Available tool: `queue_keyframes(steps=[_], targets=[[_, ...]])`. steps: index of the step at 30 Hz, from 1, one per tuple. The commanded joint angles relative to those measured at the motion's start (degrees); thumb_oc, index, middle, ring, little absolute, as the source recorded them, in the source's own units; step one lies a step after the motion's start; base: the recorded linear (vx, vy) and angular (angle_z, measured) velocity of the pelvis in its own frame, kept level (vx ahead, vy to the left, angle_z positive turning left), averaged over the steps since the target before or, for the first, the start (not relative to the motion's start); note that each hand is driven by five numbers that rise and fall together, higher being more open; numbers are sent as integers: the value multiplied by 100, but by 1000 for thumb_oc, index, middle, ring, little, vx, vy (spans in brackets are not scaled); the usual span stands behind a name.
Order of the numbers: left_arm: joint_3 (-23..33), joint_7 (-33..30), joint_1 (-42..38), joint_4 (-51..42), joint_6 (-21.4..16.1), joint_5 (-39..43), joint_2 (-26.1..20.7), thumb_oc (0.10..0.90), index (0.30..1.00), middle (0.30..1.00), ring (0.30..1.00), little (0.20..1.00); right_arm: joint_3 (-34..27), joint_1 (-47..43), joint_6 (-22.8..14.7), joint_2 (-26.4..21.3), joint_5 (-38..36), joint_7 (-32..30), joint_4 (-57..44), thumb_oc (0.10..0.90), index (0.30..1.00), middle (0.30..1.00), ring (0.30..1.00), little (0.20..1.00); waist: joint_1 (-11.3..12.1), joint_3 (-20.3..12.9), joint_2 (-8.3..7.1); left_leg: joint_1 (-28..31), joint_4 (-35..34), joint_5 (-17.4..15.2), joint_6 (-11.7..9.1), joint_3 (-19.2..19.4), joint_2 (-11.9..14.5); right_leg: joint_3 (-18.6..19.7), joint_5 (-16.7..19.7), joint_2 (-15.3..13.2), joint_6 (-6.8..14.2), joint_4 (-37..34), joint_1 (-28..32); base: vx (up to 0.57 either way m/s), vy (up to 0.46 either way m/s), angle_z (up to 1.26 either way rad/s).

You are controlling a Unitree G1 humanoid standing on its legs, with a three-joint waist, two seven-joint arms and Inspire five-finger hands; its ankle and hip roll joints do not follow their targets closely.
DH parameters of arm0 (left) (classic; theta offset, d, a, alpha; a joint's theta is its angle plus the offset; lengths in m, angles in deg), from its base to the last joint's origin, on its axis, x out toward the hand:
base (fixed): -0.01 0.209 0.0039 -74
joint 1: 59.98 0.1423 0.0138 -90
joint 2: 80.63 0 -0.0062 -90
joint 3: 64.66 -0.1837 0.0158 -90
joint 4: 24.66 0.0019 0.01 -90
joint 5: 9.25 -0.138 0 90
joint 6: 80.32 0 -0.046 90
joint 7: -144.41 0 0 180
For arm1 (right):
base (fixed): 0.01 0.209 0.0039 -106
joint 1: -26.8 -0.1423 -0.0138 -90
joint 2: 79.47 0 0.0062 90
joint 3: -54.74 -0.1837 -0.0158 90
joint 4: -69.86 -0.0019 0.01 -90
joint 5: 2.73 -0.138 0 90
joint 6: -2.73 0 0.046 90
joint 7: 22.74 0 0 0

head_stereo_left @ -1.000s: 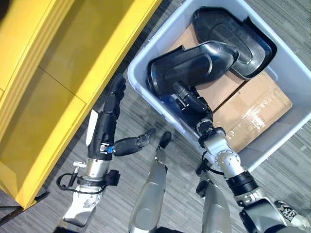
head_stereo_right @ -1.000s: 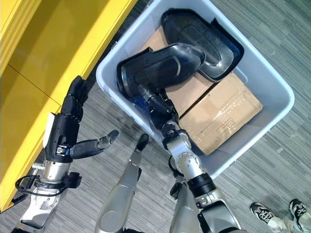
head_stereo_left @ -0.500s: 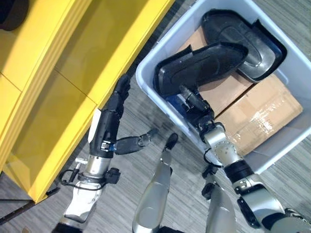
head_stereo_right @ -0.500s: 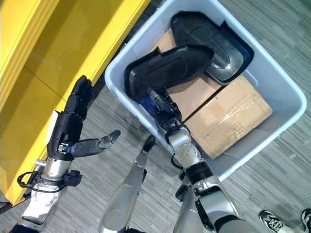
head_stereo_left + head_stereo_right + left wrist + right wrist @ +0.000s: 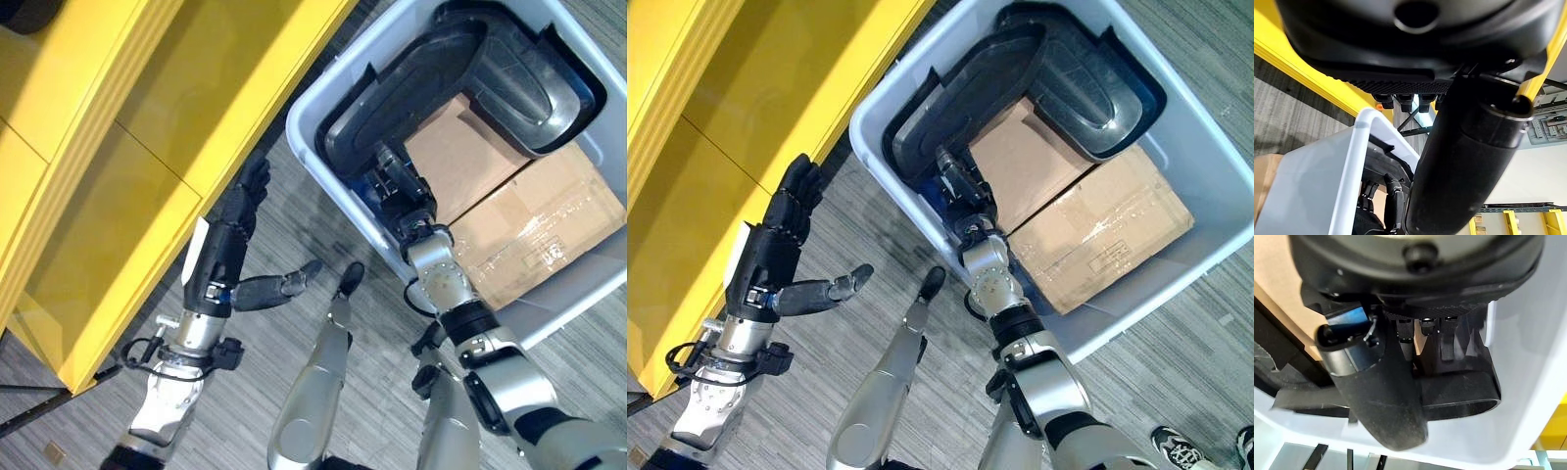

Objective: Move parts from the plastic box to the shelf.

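My right hand (image 5: 397, 191) has pushed deeper into the plastic box (image 5: 323, 171), fingers curled on the black part (image 5: 411, 93) still inside it, so shifting the part inside the box and letting it go comes next; my left hand (image 5: 230, 250) hangs open beside the box.

Shelf (image 5: 147, 147) at left, plastic box (image 5: 313, 117) right, parts (image 5: 470, 69) on cartons (image 5: 519, 225) inside.

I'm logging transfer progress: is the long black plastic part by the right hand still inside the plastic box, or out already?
Inside. The long black plastic part lies within the pale blue plastic box, above brown cardboard boxes, with the right hand against its end.
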Motion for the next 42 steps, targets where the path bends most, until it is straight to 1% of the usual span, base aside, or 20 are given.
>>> queue_keyframes(steps=[1, 3, 6, 10, 11, 14, 17, 20, 23, 24, 28, 30, 32, 34, 35, 39, 41, 42], targets=[[-116, 116, -279, -634, -693, 362, -98, 900, 1000, 1000, 1000, 1000, -546, -665, -446, -974, 598, 195, 594, 400, 300, 300, 300, 300, 258, -73, 277, 88, -91, 219, 639, 715, -539, 93, -98, 194, -116, 55, 666, 5, -9, 7], [-112, 125, -288, -639, -701, 403, -127, 900, 1000, 1000, 1000, 1000, -519, -717, -364, -1059, 770, 291, 700, 400, 300, 300, 300, 300, 257, -73, 286, 89, -89, 217, 639, 716, -535, 91, -103, 194, -114, 63, 649, 0, 0, 0], [-110, 137, -319, -623, -705, 426, -155, 900, 1000, 1000, 1000, 1000, -433, -780, -215, -1194, 1077, 242, 817, 400, 300, 300, 300, 300, 245, -73, 283, 103, -75, 201, 638, 733, -518, 88, -103, 192, -114, 75, 631, 2, -9, 1], [-72, 161, -320, -645, -688, 469, -194, 900, 1000, 1000, 1000, 1000, -363, -773, -58, -1247, 893, 104, 929, 400, 300, 300, 300, 300, 228, -73, 270, 145, -44, 173, 631, 754, -495, 93, -101, 202, -111, 93, 638, 9, -22, 4], [-53, 158, -314, -645, -677, 458, -218, 900, 1000, 1000, 1000, 1000, -369, -782, 38, -1255, 890, 33, 1016, 400, 300, 300, 300, 300, 227, -73, 274, 176, -38, 159, 636, 754, -491, 101, -107, 209, -113, 109, 651, 0, 0, 0], [-74, 180, -341, -644, -659, 460, -208, 900, 1000, 1000, 1000, 1000, -347, -845, 37, -1220, 1088, -61, 1102, 400, 300, 300, 300, 300, 229, -73, 285, 219, -18, 139, 637, 765, -484, 113, -116, 207, -112, 130, 678, 0, 0, 0], [-85, 195, -394, -650, -614, 448, -217, 900, 1000, 1000, 1000, 1000, -344, -893, -178, -1178, 1138, 43, 1186, 400, 300, 300, 300, 300, 240, -73, 293, 302, -31, 127, 643, 757, -489, 110, -108, 202, -108, 111, 754, 7, -44, -4], [-45, 268, -404, -675, -609, 472, -244, 900, 1000, 1000, 1000, 1000, -348, -921, -225, -1164, 1247, -52, 1134, 400, 300, 300, 300, 300, 249, -73, 272, 390, -23, 108, 642, 753, -481, 95, -89, 206, -107, 72, 852, -7, -70, -2], [10, 374, -410, -709, -610, 544, -277, 900, 1000, 1000, 1000, 1000, -363, -884, -461, -1157, 1146, -63, 1074, 400, 300, 300, 300, 300, 243, -73, 221, 547, -30, 62, 643, 753, -461, 99, -96, 208, -98, 30, 1010, -22, -76, 0], [54, 436, -406, -741, -599, 581, -297, 900, 1000, 1000, 1000, 1000, -394, -865, -530, -1166, 1170, -111, 991, 400, 300, 300, 300, 300, 249, -73, 223, 509, -32, 171, 667, 761, -436, 30, 15, 222, -135, -15, 996, -75, -59, 1], [149, 547, -342, -805, -574, 580, -310, 900, 1000, 1000, 1000, 1000, -502, -722, -788, -1217, 1271, -209, 665, 400, 300, 300, 300, 300, 193, -73, 140, 771, -109, 118, 659, 780, -376, 78, 48, 265, -124, -159, 1228, -23, -75, 5], [294, 624, -232, -872, -601, 598, -349, 900, 1000, 1000, 1000, 1000, -621, -465, -1042, -1264, 1473, -374, 84, 400, 300, 300, 300, 300, 102, -73, 40, 1077, -195, 63, 650, 795, -304, 150, 89, 326, -108, -318, 1487, -17, -133, -8], [350, 613, -199, -894, -577, 585, -362, 900, 1000, 1000, 1000, 1000, -666, -341, -1042, -1275, 1610, -546, -211, 400, 300, 300, 300, 300, 50, -73, -9, 1222, -241, 38, 640, 802, -266, 200, 105, 360, -96, -387, 1595, -16, -87, -14], [419, 625, -145, -907, -567, 578, -356, 900, 1000, 1000, 1000, 1000, -730, -156, -921, -1269, 1554, -711, -551, 400, 300, 300, 300, 300, -15, -73, -65, 1419, -320, 23, 625, 832, -208, 264, 125, 402, -77, -469, 1733, -12, -69, -16], [444, 618, -126, -917, -557, 564, -355, 900, 1000, 1000, 1000, 1000, -781, -65, -865, -1262, 1476, -723, -637, 400, 300, 300, 300, 300, -46, -73, -89, 1511, -352, 13, 613, 842, -174, 291, 134, 419, -75, -510, 1805, -8, -71, -24], [448, 660, -109, -924, -501, 563, -333, 900, 1000, 1000, 1000, 1000, -889, 135, -889, -1235, 1434, -791, -759, 400, 300, 300, 300, 300, -114, -218, -140, 1681, -474, 21, 596, 854, -96, 355, 198, 490, -88, -677, 1942, 4, -59, -23], [456, 676, -113, -944, -436, 550, -352, 900, 1000, 1000, 1000, 1000, -994, 313, -705, -1243, 1359, -746, -855, 400, 300, 300, 300, 300, -177, -335, -188, 1771, -510, -12, 587, 865, -64, 404, 225, 521, -83, -756, 2019, 18, -70, -19], [448, 681, -137, -946, -375, 547, -338, 900, 1000, 1000, 1000, 1000, -1038, 408, -526, -1262, 1342, -744, -881, 400, 300, 300, 300, 300, -220, -387, -218, 1820, -507, -40, 579, 877, -49, 443, 235, 541, -87, -798, 2066, 5, -52, -15]])
